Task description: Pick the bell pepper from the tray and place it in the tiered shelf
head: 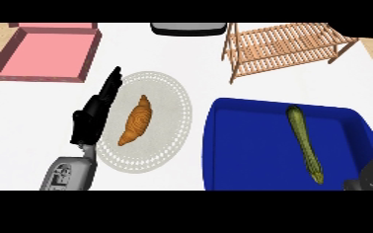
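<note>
Left hand lies released beside the plate, apparently kept clear; right hand, state indeterminate, sits at the blue tray nearest the long green vegetable.

Nearest you on the right you have the blue rectangular tray, with the long green cucumber lying in its right half. Left of it sits the white round lacy plate, carrying the brown croissant. Behind the tray stands the wooden slatted tiered shelf. At the back left lies the pink square tray.
</note>
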Motion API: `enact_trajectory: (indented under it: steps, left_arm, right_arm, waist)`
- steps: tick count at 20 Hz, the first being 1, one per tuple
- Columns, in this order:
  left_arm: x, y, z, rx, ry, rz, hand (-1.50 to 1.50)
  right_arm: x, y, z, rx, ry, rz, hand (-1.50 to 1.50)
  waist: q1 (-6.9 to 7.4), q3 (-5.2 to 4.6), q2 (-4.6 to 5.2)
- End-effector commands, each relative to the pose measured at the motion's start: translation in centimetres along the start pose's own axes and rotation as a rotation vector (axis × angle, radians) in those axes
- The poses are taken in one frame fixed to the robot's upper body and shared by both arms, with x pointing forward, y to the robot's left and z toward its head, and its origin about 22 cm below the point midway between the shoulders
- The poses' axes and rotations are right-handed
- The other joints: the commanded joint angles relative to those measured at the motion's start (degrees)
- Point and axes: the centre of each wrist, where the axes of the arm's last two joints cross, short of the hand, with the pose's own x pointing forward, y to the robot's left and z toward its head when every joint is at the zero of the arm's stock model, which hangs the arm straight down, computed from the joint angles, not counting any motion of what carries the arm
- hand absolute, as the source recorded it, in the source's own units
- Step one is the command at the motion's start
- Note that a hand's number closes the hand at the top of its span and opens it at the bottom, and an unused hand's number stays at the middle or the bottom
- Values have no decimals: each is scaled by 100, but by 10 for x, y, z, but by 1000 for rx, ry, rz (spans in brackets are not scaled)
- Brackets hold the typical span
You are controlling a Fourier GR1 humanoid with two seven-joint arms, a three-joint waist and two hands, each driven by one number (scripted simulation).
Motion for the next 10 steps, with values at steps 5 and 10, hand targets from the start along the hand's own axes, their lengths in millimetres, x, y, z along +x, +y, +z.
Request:
enact_trajectory:
  steps: [5, 10]
  left_arm:
    - [15, 2, -2, 6, 7, -8, 0]
    - [-8, -6, -1, 0, 17, 9, 0]
  right_arm:
    - [-9, -1, -19, -54, -63, 122, 150]
    - [-25, 40, -47, -67, -50, 133, 150]
  waist:
    - [-8, 2, -7]
    - [12, 0, 13]
